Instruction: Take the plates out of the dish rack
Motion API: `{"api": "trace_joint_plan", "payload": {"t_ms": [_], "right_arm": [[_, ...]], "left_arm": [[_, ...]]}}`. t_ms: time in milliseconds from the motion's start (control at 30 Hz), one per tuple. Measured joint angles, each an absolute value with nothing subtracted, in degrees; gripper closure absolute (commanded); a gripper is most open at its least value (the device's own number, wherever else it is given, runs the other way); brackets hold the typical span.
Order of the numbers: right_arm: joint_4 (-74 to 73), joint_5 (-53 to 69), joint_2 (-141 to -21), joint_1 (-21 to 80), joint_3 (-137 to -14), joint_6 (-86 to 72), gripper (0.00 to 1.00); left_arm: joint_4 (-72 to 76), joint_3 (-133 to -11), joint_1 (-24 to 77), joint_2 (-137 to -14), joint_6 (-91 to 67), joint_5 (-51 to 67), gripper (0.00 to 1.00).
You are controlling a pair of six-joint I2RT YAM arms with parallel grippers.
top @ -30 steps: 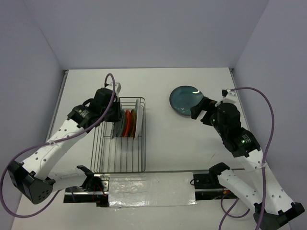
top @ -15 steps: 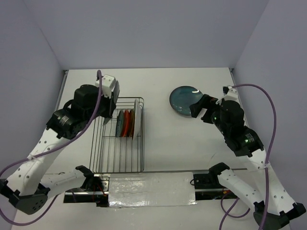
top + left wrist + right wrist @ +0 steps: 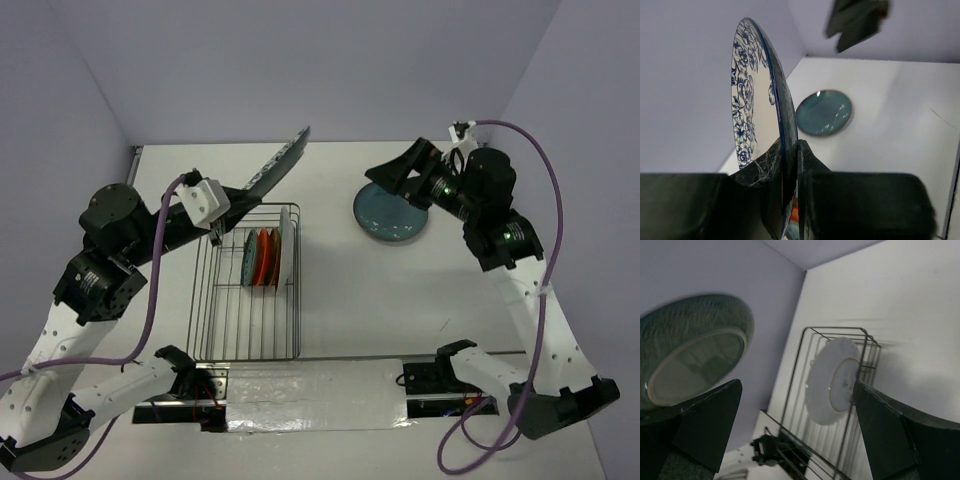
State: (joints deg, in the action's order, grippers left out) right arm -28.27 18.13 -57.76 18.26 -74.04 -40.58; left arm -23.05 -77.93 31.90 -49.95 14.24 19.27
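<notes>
White bench (image 3: 350,300), lilac walls. Left hand (image 3: 224,202) pinched shut on rim of floral plate (image 3: 275,165), held tilted high above dish rack (image 3: 200,310), other plates (image 3: 265,258) upright inside. Right hand (image 3: 385,175) spread wide, empty, raised near blue-grey plate (image 3: 395,225) on bench. Likely mid-transfer; next, passing the plate to the right hand.

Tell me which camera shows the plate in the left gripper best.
The left wrist view: the plate shows its blue flower pattern, rim pinched in the left gripper. The top view shows it as a dark tilted sliver above the rack; the right wrist view shows a blurred underside.
</notes>
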Motion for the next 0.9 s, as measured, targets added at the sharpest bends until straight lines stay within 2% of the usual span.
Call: {"api": "trace_joint_plan", "payload": {"t_ms": [233,400,667,900], "right_arm": [[-23.2,36.0,-65.9,9.1,-76.6,-53.6,0.0],[-20.6,42.5,-63.4,5.2,-72.6,-60.3,0.0],[-12.9,47.9,-59.0,4.2,-65.9,-69.2,0.0],[-8.9,49.8,-57.0,4.8,-62.2,-74.7,0.05]], "left_arm": [[-17.5,-78.5,31.9,-50.7,19.7,39.4,1.0],[-14.2,-78.5,32.1,-52.8,22.4,50.2,1.0],[-15.2,-77.6,32.1,-55.1,28.3,58.7,1.0],[-19.0,-77.9,32.1,-57.9,32.9,61.5,1.0]]}}
